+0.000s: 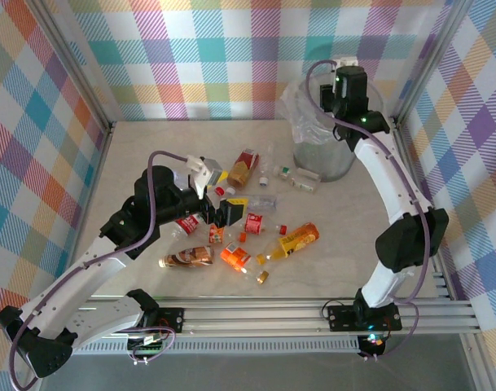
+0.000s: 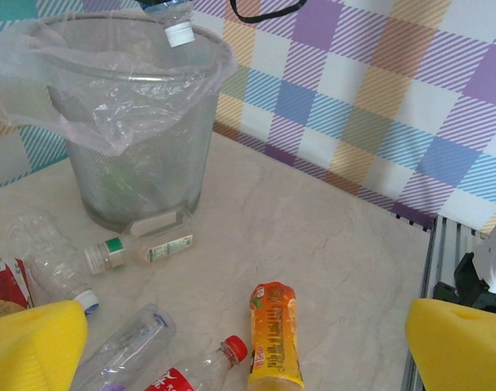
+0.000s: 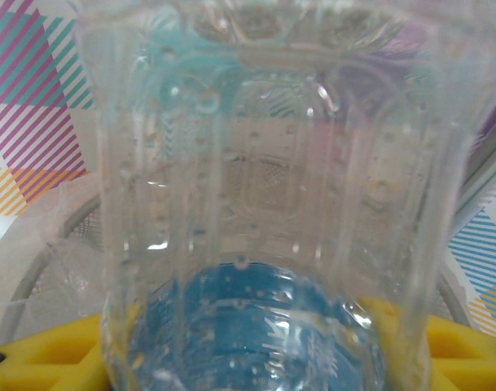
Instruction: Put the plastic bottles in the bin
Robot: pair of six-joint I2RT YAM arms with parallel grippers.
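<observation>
While your right arm is stretched over the tall round bin of grey wire mesh in the upper right of the top view, the right jaws are pinching a clear plastic bottle with a blue label (image 3: 256, 244). In the right wrist view you see the yellow pads (image 3: 36, 354) on both sides of this bottle at the bottom of the frame, and the bin rim is behind it. In the left wrist view its white cap (image 2: 180, 32) hangs just above the bin mouth, at the top left. A clear plastic bag (image 2: 36, 90) lines the bin and folds over the rim.

Your left jaws are spread and hold nothing. They hover over the scattered bottles in the middle of the top view.

The other plastic bottles lie on the pale marbled tabletop (image 1: 345, 244). A clear bottle with a green-and-white label (image 2: 142, 248) lies just beside the bin base. An orange bottle with a yellow label (image 2: 274, 334) and a clear bottle with a red cap (image 2: 200, 375) lie in the lower middle of the left wrist view.
</observation>
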